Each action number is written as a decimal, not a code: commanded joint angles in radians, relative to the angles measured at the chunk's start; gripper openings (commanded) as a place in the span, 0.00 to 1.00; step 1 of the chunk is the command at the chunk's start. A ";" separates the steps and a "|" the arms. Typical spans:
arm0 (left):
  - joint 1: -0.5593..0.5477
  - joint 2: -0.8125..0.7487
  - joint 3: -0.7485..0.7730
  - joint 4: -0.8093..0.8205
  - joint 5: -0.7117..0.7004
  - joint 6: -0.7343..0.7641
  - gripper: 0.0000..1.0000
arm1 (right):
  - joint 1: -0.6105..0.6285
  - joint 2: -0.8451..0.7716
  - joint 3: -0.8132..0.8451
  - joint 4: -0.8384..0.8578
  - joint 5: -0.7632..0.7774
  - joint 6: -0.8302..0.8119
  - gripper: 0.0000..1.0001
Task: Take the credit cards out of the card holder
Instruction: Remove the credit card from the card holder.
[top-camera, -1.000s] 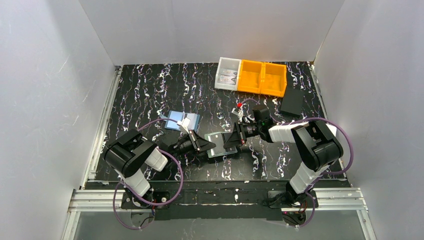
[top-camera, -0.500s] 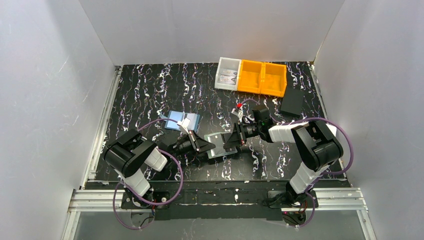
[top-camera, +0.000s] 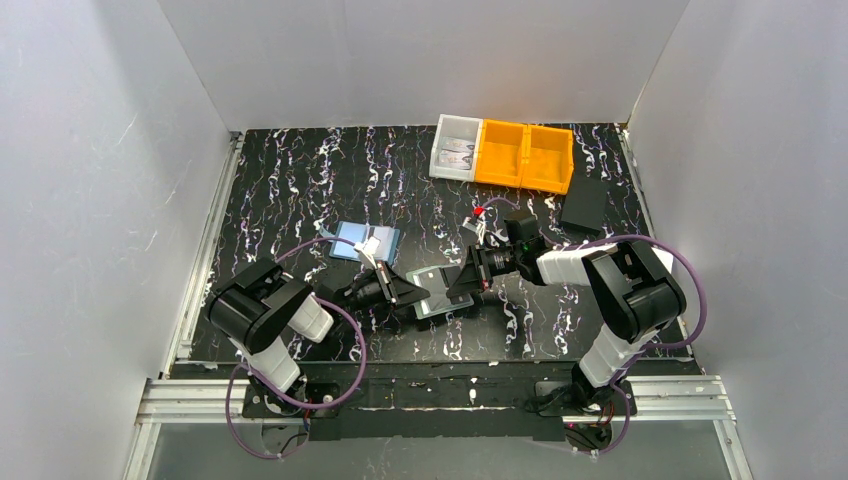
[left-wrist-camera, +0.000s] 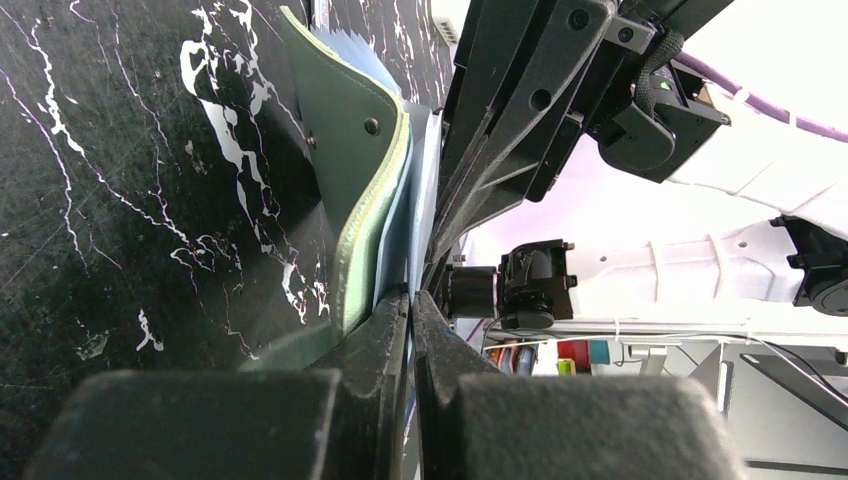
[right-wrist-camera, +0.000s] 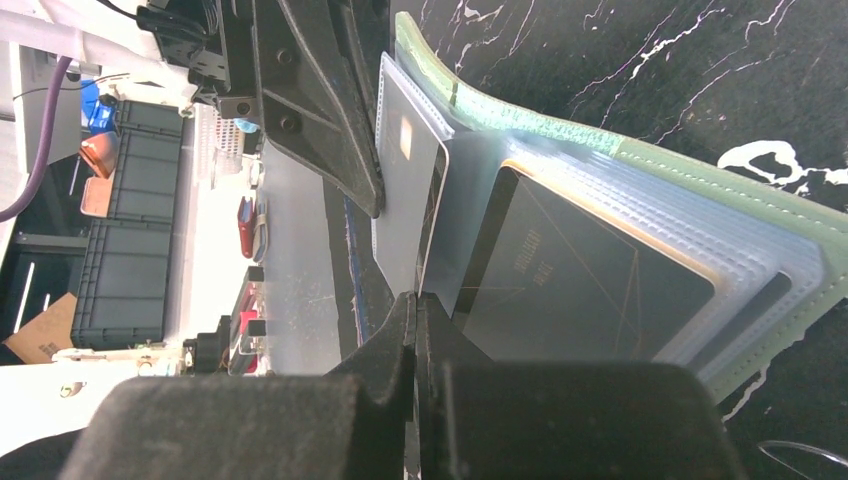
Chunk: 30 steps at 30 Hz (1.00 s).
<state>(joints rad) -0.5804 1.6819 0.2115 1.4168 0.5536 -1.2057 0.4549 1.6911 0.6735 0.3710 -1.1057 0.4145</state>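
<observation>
The left gripper (left-wrist-camera: 410, 312) is clamped on the edge of the holder (left-wrist-camera: 358, 170); the right gripper (right-wrist-camera: 415, 308) is pinched shut on a grey card (right-wrist-camera: 408, 200) beside its clear sleeves.

The table (top-camera: 300, 170) has a black top with white marble veins. Plain white walls (top-camera: 430, 50) close it on its left, far and right sides. An aluminium rail (top-camera: 180, 395) runs along its near edge. The light is even.

Black, white-veined surface (top-camera: 300, 180). Held above it: sage-green card holder (top-camera: 437, 292) near centre. Resting on it: light-blue flat rectangle (top-camera: 352, 243) left; clear bin (top-camera: 455, 148) touching orange bins (top-camera: 522, 155) far; black box (top-camera: 583, 208) right.
</observation>
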 joint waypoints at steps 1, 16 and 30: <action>0.038 0.017 -0.021 0.031 0.018 0.012 0.00 | -0.030 0.012 0.017 -0.009 0.025 -0.047 0.01; 0.069 0.042 -0.037 0.036 0.056 0.027 0.00 | -0.038 0.050 0.021 -0.014 0.024 -0.057 0.01; 0.098 0.100 -0.034 0.039 0.086 0.036 0.00 | -0.041 0.087 0.037 -0.031 0.025 -0.070 0.01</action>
<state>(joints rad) -0.4958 1.7644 0.1761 1.4360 0.6170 -1.1929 0.4137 1.7756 0.6815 0.3403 -1.0721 0.3740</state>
